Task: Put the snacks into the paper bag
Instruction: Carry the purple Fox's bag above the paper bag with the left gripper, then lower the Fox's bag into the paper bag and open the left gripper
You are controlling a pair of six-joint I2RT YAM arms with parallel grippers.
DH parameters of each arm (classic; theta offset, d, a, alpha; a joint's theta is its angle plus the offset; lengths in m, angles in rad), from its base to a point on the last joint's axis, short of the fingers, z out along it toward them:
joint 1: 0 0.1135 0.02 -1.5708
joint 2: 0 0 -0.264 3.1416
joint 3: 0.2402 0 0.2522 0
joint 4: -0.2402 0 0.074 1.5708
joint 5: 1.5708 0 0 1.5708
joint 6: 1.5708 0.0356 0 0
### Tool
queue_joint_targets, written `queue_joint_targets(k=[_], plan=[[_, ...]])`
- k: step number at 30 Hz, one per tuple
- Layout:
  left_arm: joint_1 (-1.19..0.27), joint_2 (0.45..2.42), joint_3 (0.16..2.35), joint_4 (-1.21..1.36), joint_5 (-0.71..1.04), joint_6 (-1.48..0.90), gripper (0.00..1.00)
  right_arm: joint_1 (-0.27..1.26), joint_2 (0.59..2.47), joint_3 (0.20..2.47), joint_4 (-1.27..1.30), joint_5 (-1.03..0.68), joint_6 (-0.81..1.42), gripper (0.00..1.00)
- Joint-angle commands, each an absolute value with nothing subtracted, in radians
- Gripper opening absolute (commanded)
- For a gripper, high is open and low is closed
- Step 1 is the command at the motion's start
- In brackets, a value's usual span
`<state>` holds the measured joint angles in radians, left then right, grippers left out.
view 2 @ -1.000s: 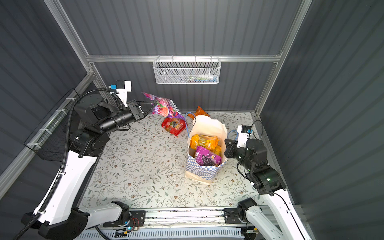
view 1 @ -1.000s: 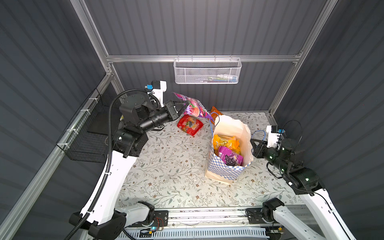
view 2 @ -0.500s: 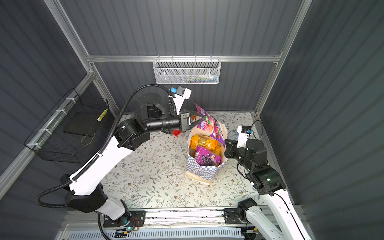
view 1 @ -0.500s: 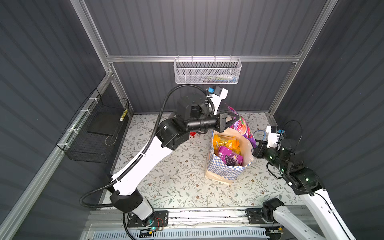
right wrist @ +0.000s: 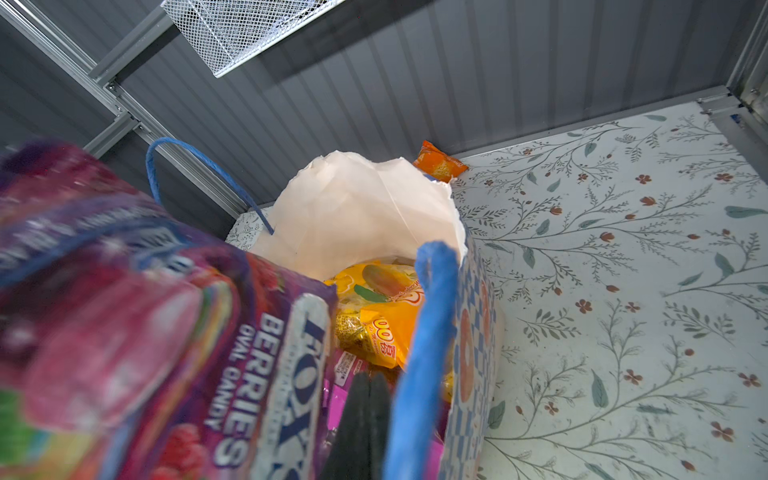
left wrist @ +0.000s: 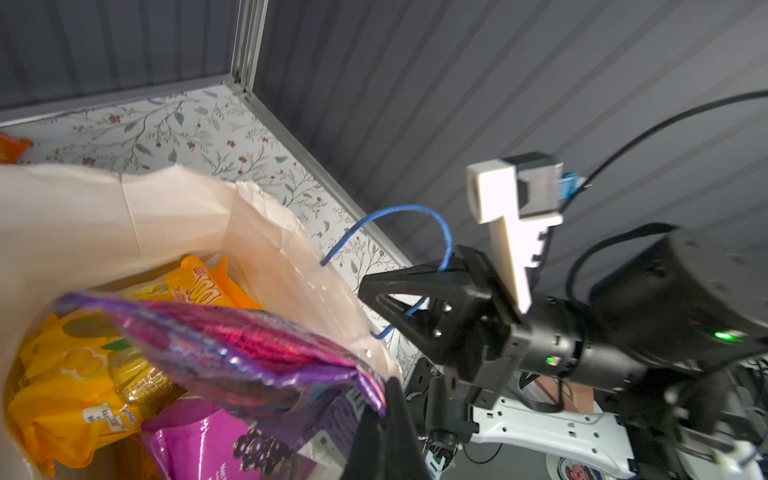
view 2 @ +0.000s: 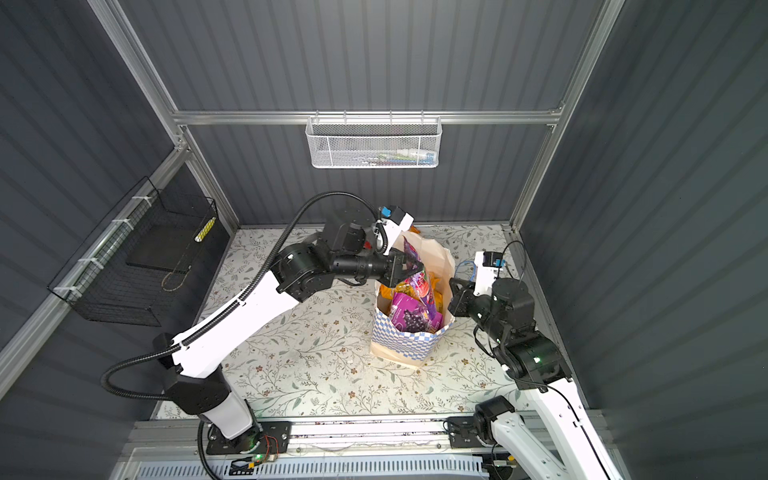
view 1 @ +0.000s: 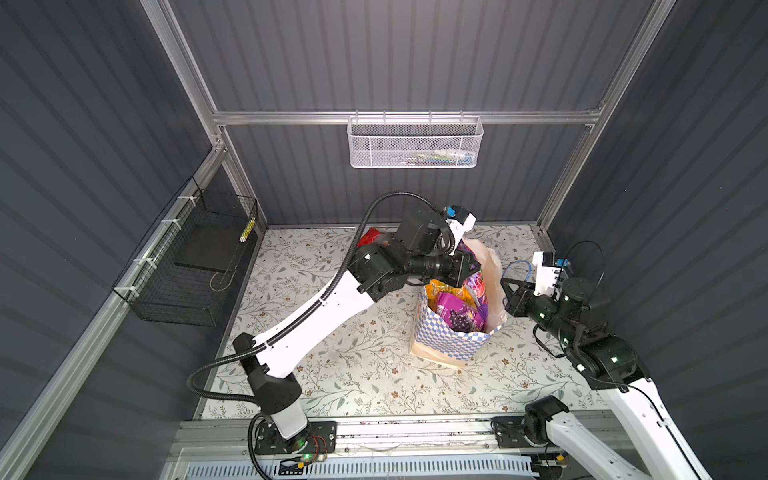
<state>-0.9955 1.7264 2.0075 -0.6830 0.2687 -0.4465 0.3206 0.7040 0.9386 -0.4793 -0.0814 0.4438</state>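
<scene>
Handling a filled film packet over a soft-walled bag calls for a grip on the sealed edge, and that is how the left gripper point(view 2: 409, 269) is set. Its fingers are clenched on one end of the purple-pink FOX'S packet point(right wrist: 174, 332), which hangs tilted in the mouth of the paper bag point(view 1: 453, 347), above the grape packet point(view 1: 462, 319) and the yellow-orange packets point(left wrist: 70, 374) already inside. The right gripper point(view 1: 506, 291) sits at the bag's rim on the side away from the left arm, fingers closed, with the blue cord handle point(left wrist: 417, 209) looped beside them; whether paper is pinched between them cannot be told. Expect the packet to be light, glossy and slippery, with loose contents that shift and let the body sag; hold the flat seam, not the bulging middle. Expect the bag to be light and thin, apt to crease or tip if pushed sideways; steady it at the rim or cord. A small orange packet point(right wrist: 438, 164) lies on the floral table point(view 1: 332, 374) just behind the bag, and a red packet point(view 1: 371, 237) shows partly behind the left arm; neither is loaded yet.
</scene>
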Motion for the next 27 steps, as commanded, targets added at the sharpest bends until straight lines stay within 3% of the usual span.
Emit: queue_joint_targets(k=[1,14,24,27], plan=[[-1.011,1.77,2.042,-0.742,0.278,-0.399,0.0,0.321,0.699,0.931,-0.479,-0.075,0.432,0.0],[-1.054,1.872,2.075,-0.828,0.376,-0.33,0.0,0.32,0.699,0.931,-0.479,-0.075,0.433,0.0],[-1.052,1.79,1.904,-0.924,-0.017,-0.317,0.01,0.321,0.699,0.931,-0.479,-0.075,0.432,0.0],[-1.052,1.778,1.901,-0.965,-0.148,-0.329,0.19,0.321,0.7,0.931,-0.48,-0.076,0.432,0.0]])
